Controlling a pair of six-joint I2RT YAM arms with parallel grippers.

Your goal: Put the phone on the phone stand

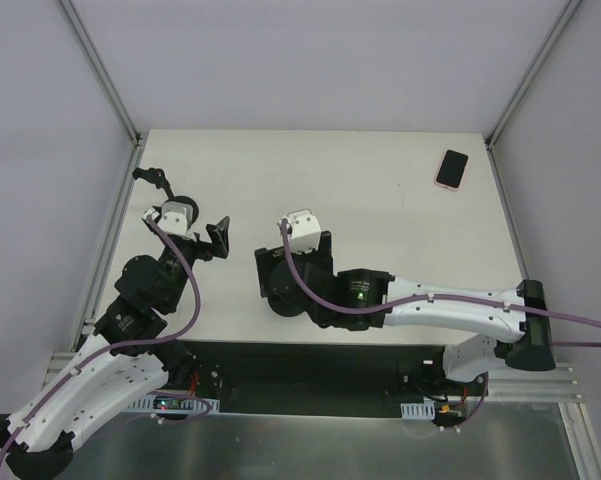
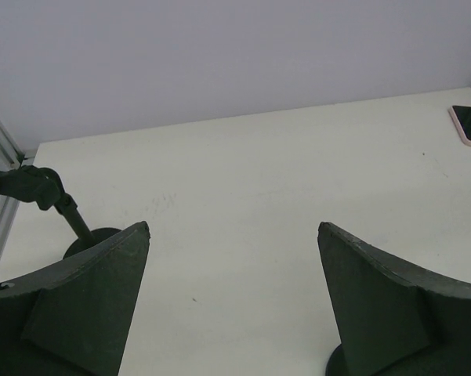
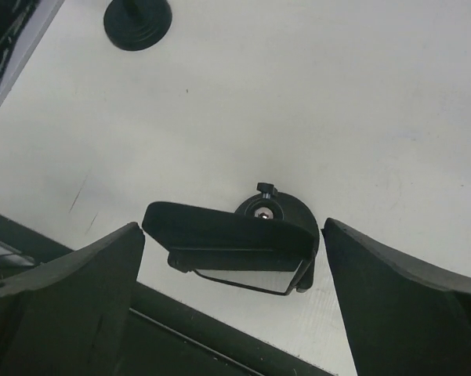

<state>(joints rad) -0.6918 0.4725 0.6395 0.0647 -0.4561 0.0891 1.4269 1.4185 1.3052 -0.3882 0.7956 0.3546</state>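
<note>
The phone lies flat on the counter near its far right corner, well apart from the stand by the near edge. The right fingers are spread wide on either side of the stand without touching it. The left fingers are also open, with open counter ahead up to the far edge.

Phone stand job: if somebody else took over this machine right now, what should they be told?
Left gripper: open, empty.
Right gripper: open, empty, over the phone stand without gripping it.
Phone: lying flat near the far right corner of the table, away from both arms.
Done: the phone is not yet picked up.
Left: grasp the phone, carry it across, set it on the stand.
</note>
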